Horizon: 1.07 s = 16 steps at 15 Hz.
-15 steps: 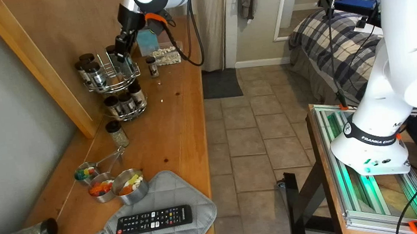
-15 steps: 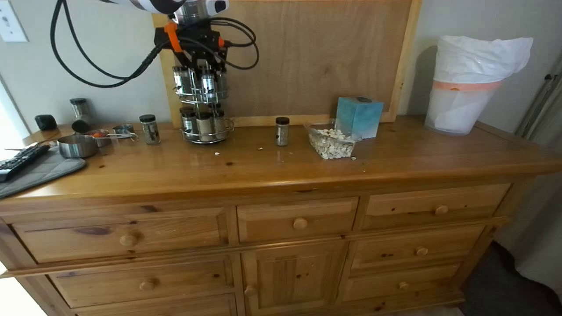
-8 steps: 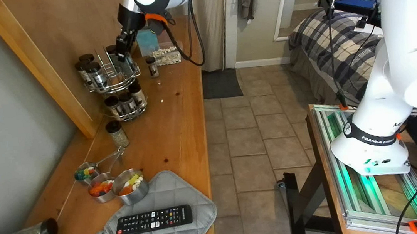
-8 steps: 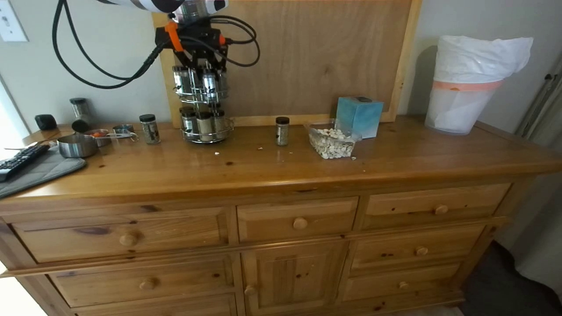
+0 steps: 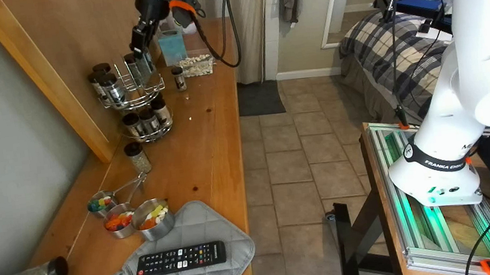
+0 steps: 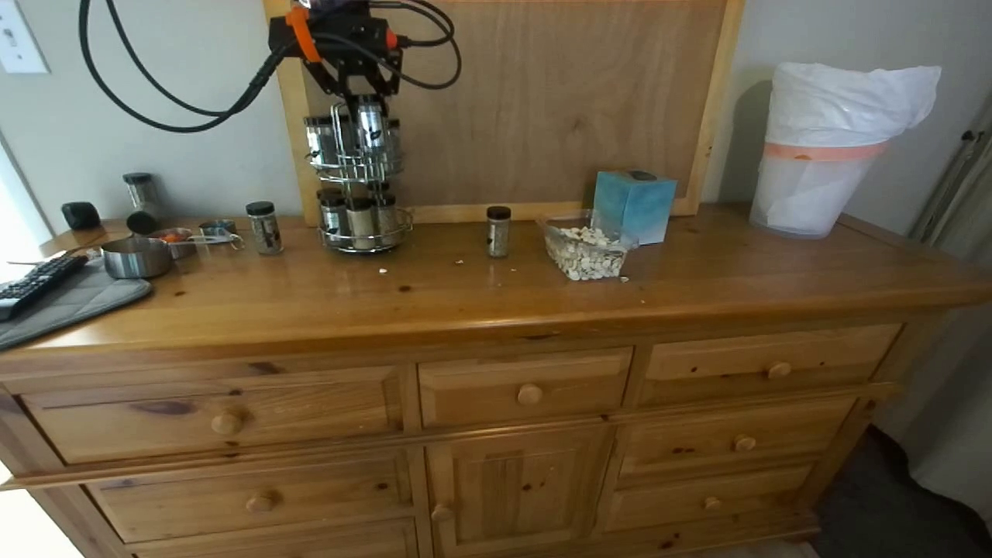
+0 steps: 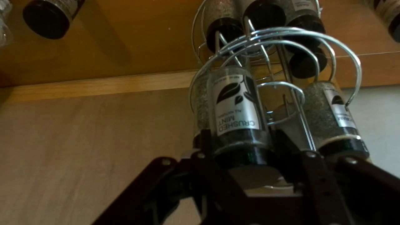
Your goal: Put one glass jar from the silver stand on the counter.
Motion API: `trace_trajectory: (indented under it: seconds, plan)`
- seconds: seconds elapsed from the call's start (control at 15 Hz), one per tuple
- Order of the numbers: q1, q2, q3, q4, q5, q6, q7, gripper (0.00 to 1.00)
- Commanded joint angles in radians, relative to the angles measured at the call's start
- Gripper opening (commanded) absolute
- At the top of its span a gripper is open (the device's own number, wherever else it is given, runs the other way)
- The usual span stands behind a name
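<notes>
The silver stand, a two-tier chrome wire rack, is on the wooden counter against the back board. My gripper is shut on a glass jar labelled crushed mint, its fingers around the neck just by the dark cap. In an exterior view this glass jar hangs upright at the upper tier. Whether its base is clear of the ring is hard to tell. Other capped jars fill the upper tier, and several more are in the lower one.
Single jars stand on the counter at either side of the stand, one near a clear tub of white pieces and one near metal cups. A blue tissue box and a grey pot holder with a remote are farther out.
Over the last half second my gripper has risen a little, and the crushed mint jar has come up with it. The stand and the other jars have not moved.
</notes>
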Motion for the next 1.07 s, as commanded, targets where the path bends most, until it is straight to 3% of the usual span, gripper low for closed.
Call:
trace_trajectory:
  seconds: [0.0, 0.4, 0.6, 1.0]
  plan:
    - [-0.017, -0.069, 0.026, -0.029, 0.017, -0.035, -0.032, 0.26]
    - [-0.005, -0.223, 0.049, -0.143, 0.027, -0.149, -0.157, 0.26]
    - [0.011, -0.319, 0.067, -0.239, 0.046, -0.155, -0.302, 0.26]
    - [0.113, -0.418, 0.083, -0.294, 0.023, -0.167, -0.506, 0.26]
